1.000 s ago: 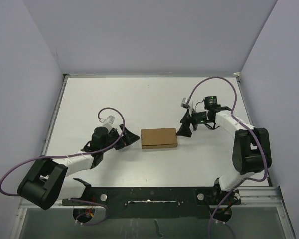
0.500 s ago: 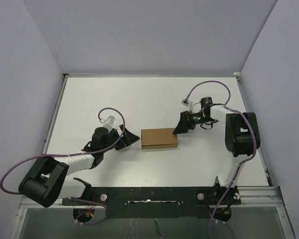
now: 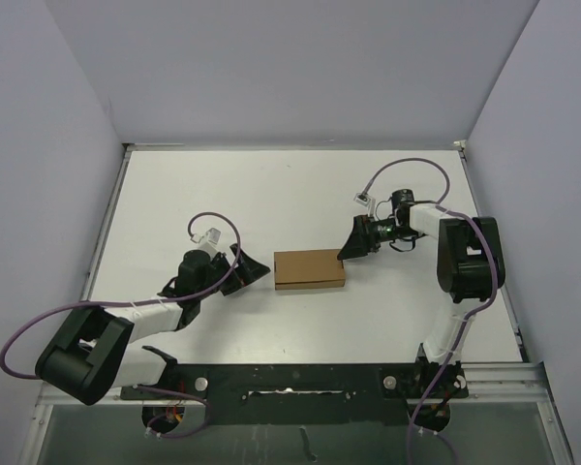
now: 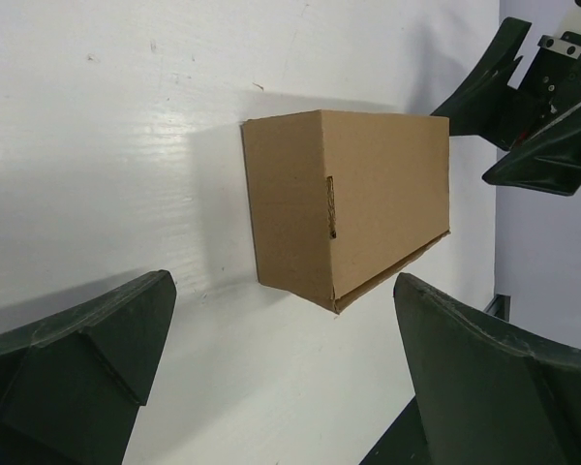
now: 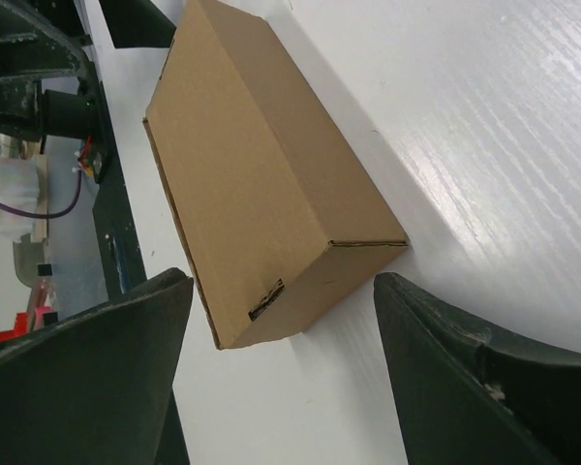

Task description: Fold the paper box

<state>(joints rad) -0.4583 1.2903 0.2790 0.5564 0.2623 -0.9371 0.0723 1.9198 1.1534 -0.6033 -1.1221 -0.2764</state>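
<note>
- At the middle of the white counter (image 3: 271, 194) sits the paper box (image 3: 310, 269), closed up, with its lid seam gaping slightly along one edge.
- The left fingers (image 4: 77, 373) are spread wide and empty, just off its left end; the right fingers (image 5: 87, 378) are likewise apart and empty at its right end.
- Risk: a one-sided nudge would likely slide the light box, or the loose lid could spring open.
- No print, label or brand shows on the cardboard.
</note>
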